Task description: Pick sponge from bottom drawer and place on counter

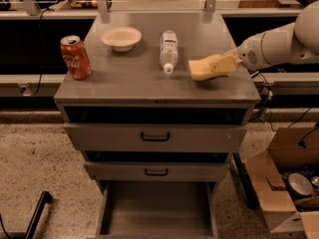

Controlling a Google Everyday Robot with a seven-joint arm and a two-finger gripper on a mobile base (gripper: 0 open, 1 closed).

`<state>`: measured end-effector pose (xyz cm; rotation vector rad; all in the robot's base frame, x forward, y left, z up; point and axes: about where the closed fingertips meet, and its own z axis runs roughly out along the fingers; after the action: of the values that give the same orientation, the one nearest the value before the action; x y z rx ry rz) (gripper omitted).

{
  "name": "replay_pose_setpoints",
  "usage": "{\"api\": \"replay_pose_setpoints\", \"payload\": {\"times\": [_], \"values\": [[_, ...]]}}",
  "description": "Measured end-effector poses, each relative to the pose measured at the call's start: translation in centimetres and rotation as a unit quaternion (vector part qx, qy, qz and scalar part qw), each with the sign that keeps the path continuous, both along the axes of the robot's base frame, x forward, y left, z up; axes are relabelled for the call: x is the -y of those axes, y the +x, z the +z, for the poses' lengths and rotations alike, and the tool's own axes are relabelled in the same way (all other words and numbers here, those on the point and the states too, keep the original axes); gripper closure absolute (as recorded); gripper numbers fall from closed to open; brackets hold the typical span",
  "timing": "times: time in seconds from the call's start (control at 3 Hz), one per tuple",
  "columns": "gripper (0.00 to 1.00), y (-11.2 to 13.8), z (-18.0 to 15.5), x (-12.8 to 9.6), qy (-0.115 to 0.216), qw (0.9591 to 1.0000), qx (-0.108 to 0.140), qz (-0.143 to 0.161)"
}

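Observation:
The yellow sponge (203,68) is at the right side of the grey counter (129,76), at or just above its surface, with a shadow under it. My gripper (225,63) reaches in from the right on the white arm and is opening at the sponge's right end. The bottom drawer (157,210) is pulled open below, and its flat grey floor shows nothing in it. The two upper drawers are closed.
On the counter stand a red soda can (76,57) at the left and a cream bowl (121,38) at the back, with a clear water bottle (169,50) lying just left of the sponge. An open cardboard box (286,193) sits on the floor at the right.

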<state>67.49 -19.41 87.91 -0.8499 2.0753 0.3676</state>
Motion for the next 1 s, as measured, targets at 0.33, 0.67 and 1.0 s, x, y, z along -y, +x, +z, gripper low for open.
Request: {"api": "replay_pose_setpoints", "payload": {"times": [0.33,0.67,1.0], "values": [[0.15,0.04,-0.13,-0.23,0.0,1.0,-0.001,0.002],[0.0,0.07,-0.24,-0.43,0.0,1.0,-0.002,0.003],[0.0,-0.1,0.14,-0.37,-0.051,0.9984,0.024,0.005]]}}
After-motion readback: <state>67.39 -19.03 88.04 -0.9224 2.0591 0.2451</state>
